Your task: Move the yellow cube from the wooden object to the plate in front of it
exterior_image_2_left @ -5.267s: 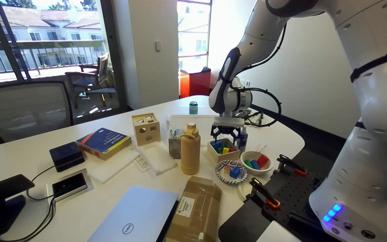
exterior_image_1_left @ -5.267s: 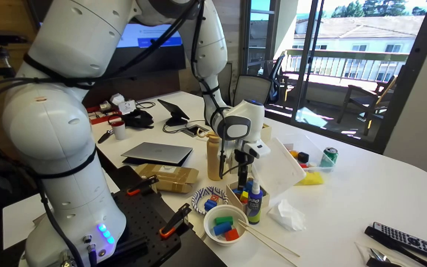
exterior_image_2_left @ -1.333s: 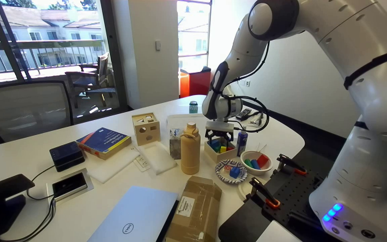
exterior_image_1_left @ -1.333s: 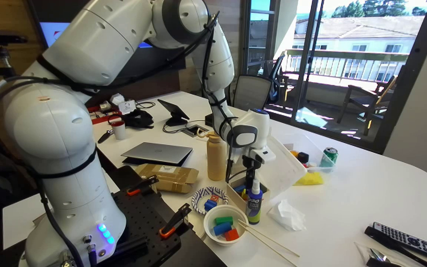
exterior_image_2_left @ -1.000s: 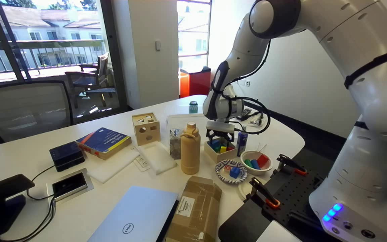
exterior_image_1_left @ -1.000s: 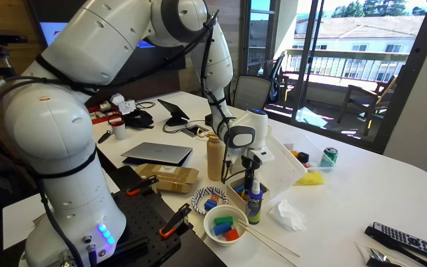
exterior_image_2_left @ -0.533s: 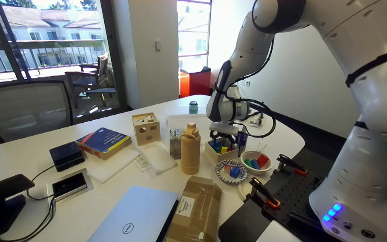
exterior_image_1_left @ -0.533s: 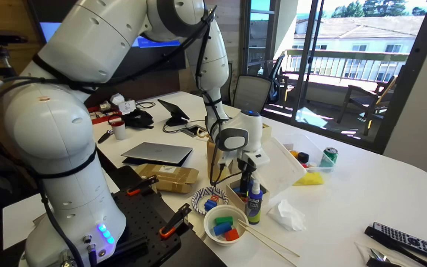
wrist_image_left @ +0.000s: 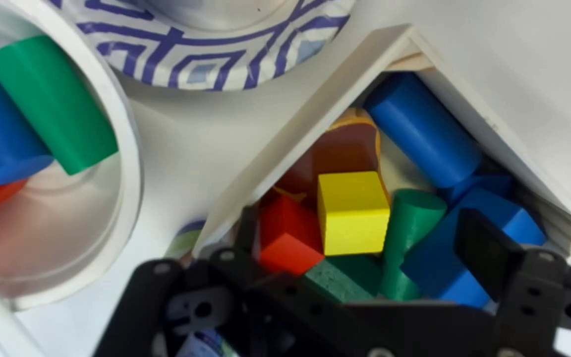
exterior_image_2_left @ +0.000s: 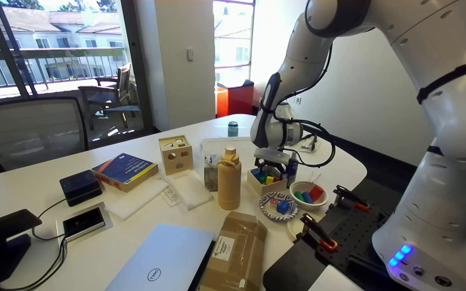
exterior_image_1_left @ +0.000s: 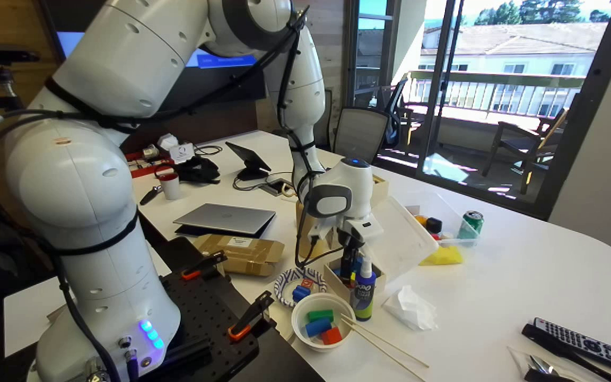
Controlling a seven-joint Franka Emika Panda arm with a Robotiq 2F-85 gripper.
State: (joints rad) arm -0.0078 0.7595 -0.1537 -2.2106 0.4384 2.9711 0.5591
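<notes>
The yellow cube lies among red, green and blue blocks inside the wooden object, an open pale-wood box. In an exterior view the cube shows inside the box. In another exterior view the gripper mostly hides it. My gripper is open over the box, its fingers on either side of the cube and apart from it. It also shows in both exterior views. The blue-patterned plate is beside the box; its rim shows in the wrist view.
On the plate lie a blue block and a red-and-white piece. A white bowl with blocks and chopsticks stands beside it. A spray bottle stands against the box. A tan bottle stands nearby.
Over about five seconds my gripper has come down to the box. In the last second it has shifted slightly toward the robot base. The blocks and plate look unmoved.
</notes>
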